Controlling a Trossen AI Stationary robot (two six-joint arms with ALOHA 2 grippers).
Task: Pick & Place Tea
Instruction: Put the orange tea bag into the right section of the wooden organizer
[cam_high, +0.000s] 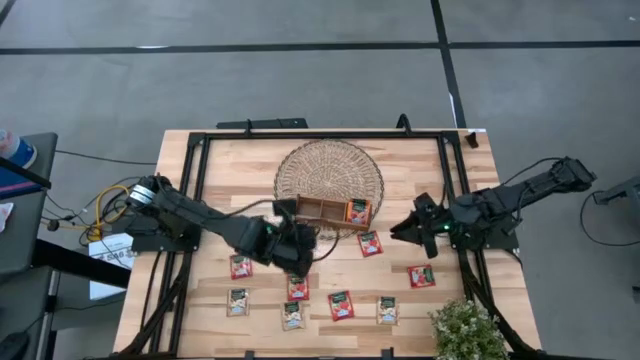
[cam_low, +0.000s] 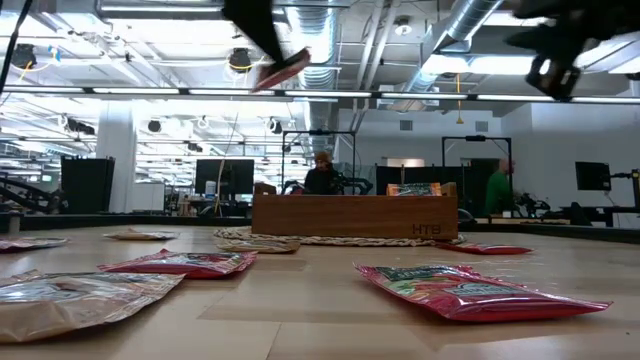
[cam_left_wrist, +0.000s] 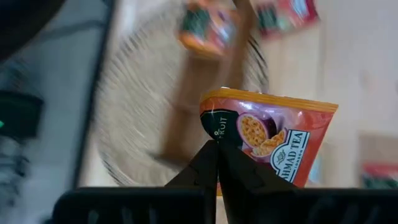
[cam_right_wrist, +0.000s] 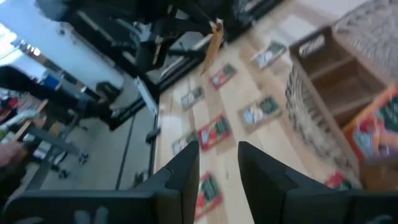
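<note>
My left gripper (cam_left_wrist: 217, 149) is shut on a red tea sachet (cam_left_wrist: 268, 135) and stands high over the table's middle (cam_high: 297, 258), just near of the brown wooden tray (cam_high: 325, 210). The tray rests on a round woven mat (cam_high: 330, 175) and has one red sachet (cam_high: 359, 212) in its right compartment. Several more sachets, red ones (cam_high: 341, 305) and cream ones (cam_high: 237, 302), lie flat on the table's near half. My right gripper (cam_right_wrist: 217, 163) is open with nothing between its fingers, raised right of the tray (cam_high: 398, 232). My left gripper pinches the sachet's edge near one corner (cam_left_wrist: 219, 134) between its two fingertips. The fingers slant down from the table's left. The sachet is lifted well clear of the table, tilted, with most of it free beyond the fingertips (cam_low: 282, 68).
A small potted plant (cam_high: 465, 330) stands at the near right corner. A black frame (cam_high: 195, 190) runs along the table's left, far and right sides. Bare wood lies left of the mat (cam_high: 240, 190). People sit in the room behind the table (cam_low: 322, 172).
</note>
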